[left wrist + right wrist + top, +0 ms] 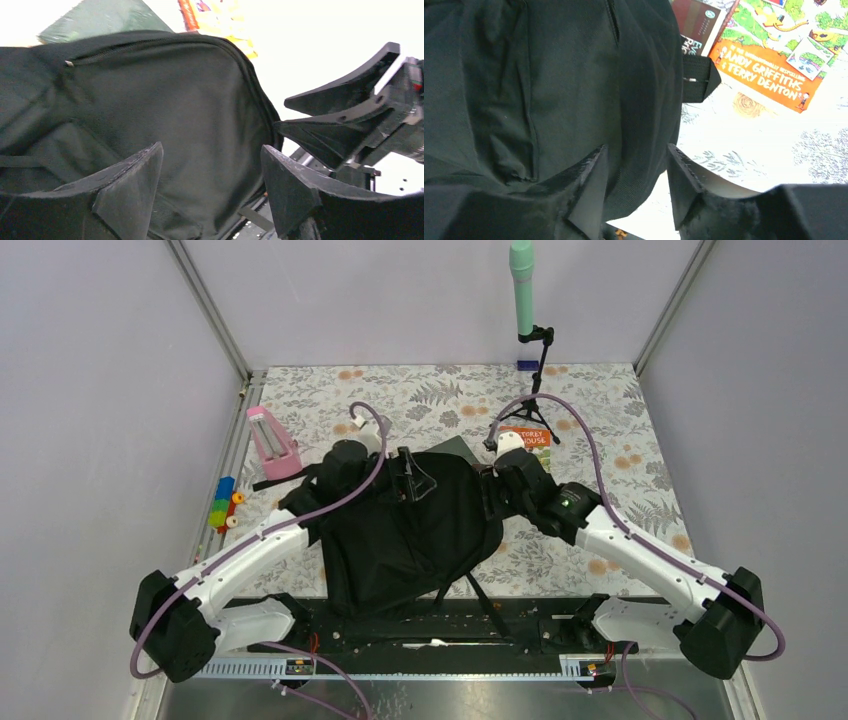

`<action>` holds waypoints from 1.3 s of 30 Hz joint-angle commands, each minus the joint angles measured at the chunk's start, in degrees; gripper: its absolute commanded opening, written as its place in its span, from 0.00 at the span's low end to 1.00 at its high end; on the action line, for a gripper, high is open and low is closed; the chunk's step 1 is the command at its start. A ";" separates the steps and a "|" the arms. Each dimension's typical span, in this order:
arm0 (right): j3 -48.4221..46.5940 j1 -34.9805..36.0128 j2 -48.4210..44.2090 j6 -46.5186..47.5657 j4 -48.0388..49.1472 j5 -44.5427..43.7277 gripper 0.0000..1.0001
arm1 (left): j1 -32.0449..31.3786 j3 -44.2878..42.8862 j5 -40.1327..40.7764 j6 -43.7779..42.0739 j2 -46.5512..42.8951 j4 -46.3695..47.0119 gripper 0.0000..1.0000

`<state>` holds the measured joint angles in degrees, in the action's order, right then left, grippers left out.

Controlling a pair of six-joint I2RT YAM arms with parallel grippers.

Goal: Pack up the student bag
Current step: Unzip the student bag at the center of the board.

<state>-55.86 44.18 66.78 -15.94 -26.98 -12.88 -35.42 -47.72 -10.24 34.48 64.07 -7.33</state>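
The student bag (405,535) is a large black soft backpack lying mid-table, its straps trailing towards the near edge. My left gripper (392,478) is over its upper left part. In the left wrist view that gripper (211,150) is open, with bag fabric (165,100) behind the gap. My right gripper (488,498) is at the bag's right edge. In the right wrist view it (636,148) is open, and the bag's edge (574,75) hangs between the jaws without being pinched. The right gripper also shows in the left wrist view (345,117).
An orange picture book (526,437) (774,55) and a dark book (696,22) lie just beyond the bag's top right. A pink object (272,445) and coloured blocks (224,502) sit at the left. A black stand (540,380) holds a green cylinder (522,275) at the back.
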 commanded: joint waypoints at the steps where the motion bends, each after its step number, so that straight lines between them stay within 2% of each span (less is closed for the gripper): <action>1: 2.78 -0.39 -4.12 -3.82 0.52 -1.60 0.47 | -4.99 -0.09 3.42 5.33 1.98 6.21 0.74; 6: 5.42 -0.33 -4.80 -4.74 2.10 -3.05 0.32 | -8.70 -1.29 4.13 7.00 5.77 7.08 0.74; 11: 5.32 -0.48 -2.71 -5.23 2.77 -4.42 0.34 | -11.56 -3.01 5.72 8.35 8.96 9.14 0.74; 13: 5.54 -0.46 -1.80 -5.90 2.30 -8.35 0.31 | -12.09 -3.52 6.75 9.08 10.20 9.26 0.74; 14: 5.65 -0.46 -1.29 -6.13 1.90 -10.69 0.23 | -12.44 -3.78 7.61 9.37 10.70 9.29 0.74; 16: 6.11 -0.78 -0.46 -6.63 1.83 -13.15 0.12 | -13.18 -4.68 9.83 9.38 11.99 9.20 0.74; 20: 6.43 -1.23 1.12 -7.31 2.92 -11.08 0.02 | -14.30 -8.44 12.62 8.39 16.62 6.70 0.77; 27: 7.12 -1.25 0.65 -7.84 4.11 -9.45 0.00 | -16.62 -14.66 18.42 5.83 25.19 -0.04 0.75; 33: 7.56 -1.22 -0.53 -8.28 4.54 -8.39 0.00 | -17.72 -18.83 23.37 4.73 31.22 -3.82 0.54; 35: 7.66 -1.21 -0.80 -8.23 4.72 -8.30 0.00 | -18.04 -19.16 24.35 4.65 32.03 -3.87 0.39; 37: 7.73 -1.21 -1.10 -8.10 4.74 -8.54 0.00 | -18.34 -18.58 26.96 4.55 30.98 -3.87 0.18; 39: 7.89 -1.22 -1.52 -7.92 4.73 -8.86 0.00 | -18.37 -16.22 29.43 4.06 27.92 -2.37 0.00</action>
<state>-48.31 43.46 67.00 -23.42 -23.42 -20.53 -53.25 -64.25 11.99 39.94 96.16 -11.18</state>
